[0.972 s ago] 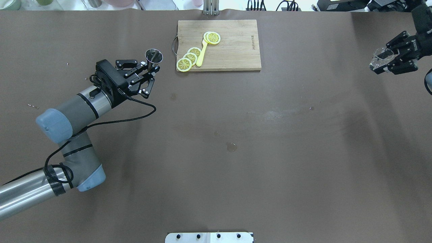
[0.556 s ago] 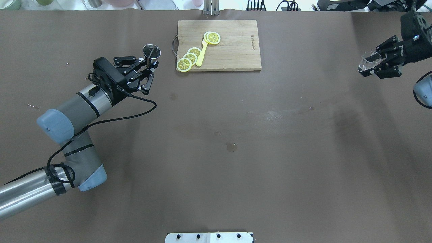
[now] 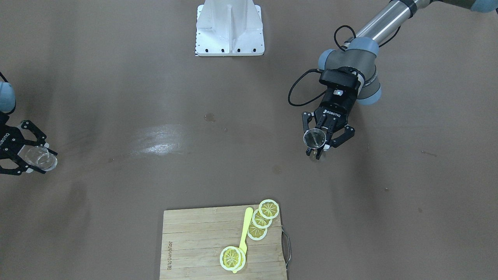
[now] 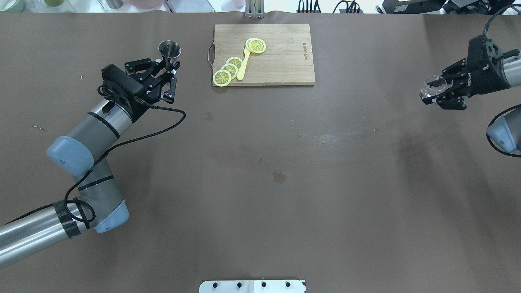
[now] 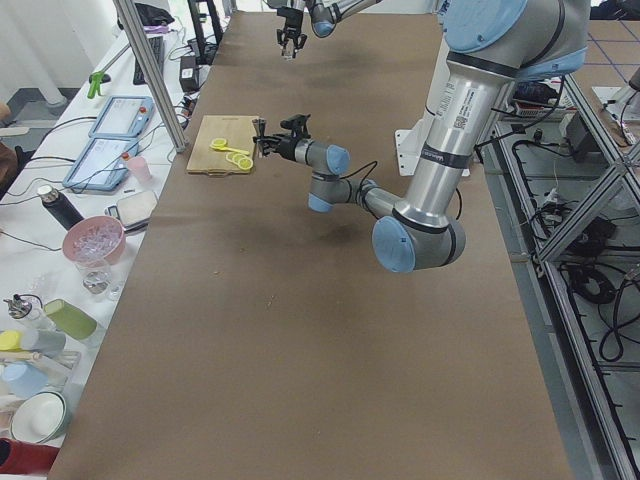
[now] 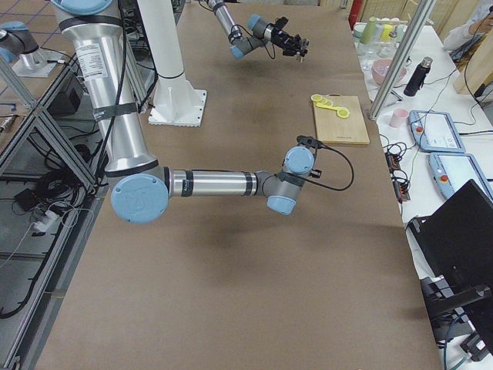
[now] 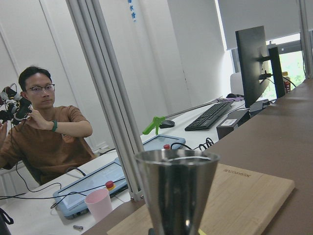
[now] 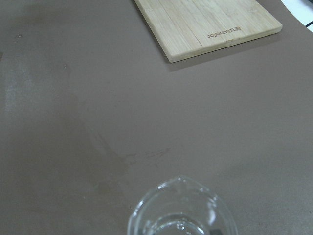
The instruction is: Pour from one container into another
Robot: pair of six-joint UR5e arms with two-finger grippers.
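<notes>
**Figure. Both vessels gripped, before they are brought together.**

The brown table (image 4: pixel 260 162) spans the scene. The left arm (image 4: pixel 93 126) reaches forward toward the far edge. The right arm (image 4: pixel 504 69) enters from the opposite end, so the two work well apart.

A wooden board (image 4: pixel 285 61) lies at the far middle, just beside the left arm's reach. It carries lemon slices (image 4: pixel 228 71) and plays no evident part in the pour.

The left gripper (image 4: pixel 170 72) is clamped on the lower part of the jigger (image 4: pixel 169 49). It holds the jigger upright with its mouth up, an attitude suited to receiving liquid. The jigger appears to hang clear of the table, near the board's handle end.

The right gripper (image 4: pixel 432 91) is closed around the cup (image 3: pixel 38 157). The cup is carried above the table with its rim roughly level, probably so that nothing spills in transit. Whether it holds liquid cannot be told.

Stage, as judged: both vessels are secured and no pouring has begun. The next move calls for bringing the cup over the jigger's narrow mouth before tilting. That small opening makes alignment the main risk.
</notes>
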